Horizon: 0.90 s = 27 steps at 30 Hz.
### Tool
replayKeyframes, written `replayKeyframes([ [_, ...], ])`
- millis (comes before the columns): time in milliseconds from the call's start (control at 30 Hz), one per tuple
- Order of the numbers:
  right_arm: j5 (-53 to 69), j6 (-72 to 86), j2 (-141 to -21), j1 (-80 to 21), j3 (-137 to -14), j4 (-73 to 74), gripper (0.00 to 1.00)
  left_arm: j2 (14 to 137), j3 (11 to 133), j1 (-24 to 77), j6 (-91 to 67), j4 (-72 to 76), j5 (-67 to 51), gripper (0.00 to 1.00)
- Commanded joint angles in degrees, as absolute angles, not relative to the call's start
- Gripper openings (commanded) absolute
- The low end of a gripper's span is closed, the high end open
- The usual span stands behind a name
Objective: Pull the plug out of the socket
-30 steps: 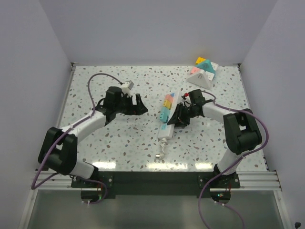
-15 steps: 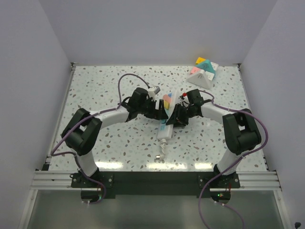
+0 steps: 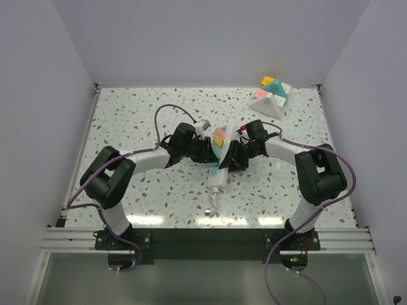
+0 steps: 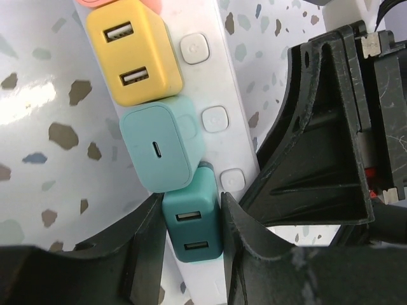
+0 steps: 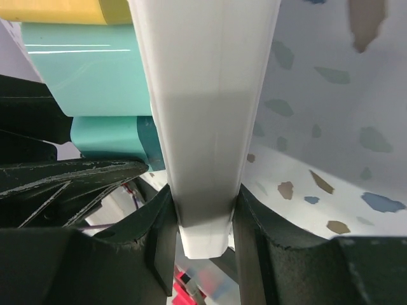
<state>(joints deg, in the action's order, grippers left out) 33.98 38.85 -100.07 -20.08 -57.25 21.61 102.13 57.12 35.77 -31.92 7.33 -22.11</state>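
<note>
The socket is a white power strip [image 3: 219, 173] lying mid-table with several coloured plugs in a row on it. In the left wrist view a yellow plug [image 4: 133, 60], a light teal plug [image 4: 162, 147] and a dark teal plug [image 4: 194, 232] sit on the strip [image 4: 219, 89]. My left gripper [image 4: 192, 210] is shut on the dark teal plug, one finger against each side. My right gripper [image 5: 203, 216] is shut on the strip's white body [image 5: 206, 95] from the other side. The two grippers meet at the strip [image 3: 221, 155].
A multicoloured pyramid puzzle [image 3: 270, 95] stands at the back right corner. The strip's short cord and metal end [image 3: 212, 204] trail toward the near edge. White walls close the table on three sides.
My left arm moved a short way right to the strip, and its jaws closed around the dark teal plug. The right gripper kept its hold; the strip shifted slightly left.
</note>
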Motion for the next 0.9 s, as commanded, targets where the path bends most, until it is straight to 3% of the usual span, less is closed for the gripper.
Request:
replayKeyframes([
  [0, 17.86, 38.93, -104.23, -19.60, -55.99, 26.63, 0.00, 93.54, 53.10, 33.06, -30.32, 8.00, -22.76, 0.00],
  [167, 14.25, 42.27, -105.91, -18.55, -52.65, 26.01, 0.00, 85.00, 48.52, 23.49, -31.29, 6.60, -26.98, 0.00],
  [300, 13.45, 42.45, -106.79, -18.46, -52.03, 25.66, 0.00, 79.99, 49.39, 22.06, -28.39, 0.10, -26.19, 0.00],
  [500, 14.32, 41.93, -106.52, -18.46, -52.82, 25.31, 0.00, 73.23, 49.66, 19.43, -25.85, -8.60, -13.65, 0.00],
  [567, 15.20, 41.31, -105.74, -18.46, -53.00, 25.31, 0.00, 73.04, 49.13, 14.63, -24.44, -10.80, -8.36, 0.00],
  [800, 17.23, 39.38, -103.63, -18.54, -53.26, 25.05, 0.00, 79.80, 47.55, -2.80, -21.62, -6.61, -10.89, 0.00],
  [867, 17.49, 38.67, -103.36, -18.63, -53.79, 25.49, 0.00, 81.99, 49.30, -4.74, -21.36, -6.41, -12.74, 0.07],
])
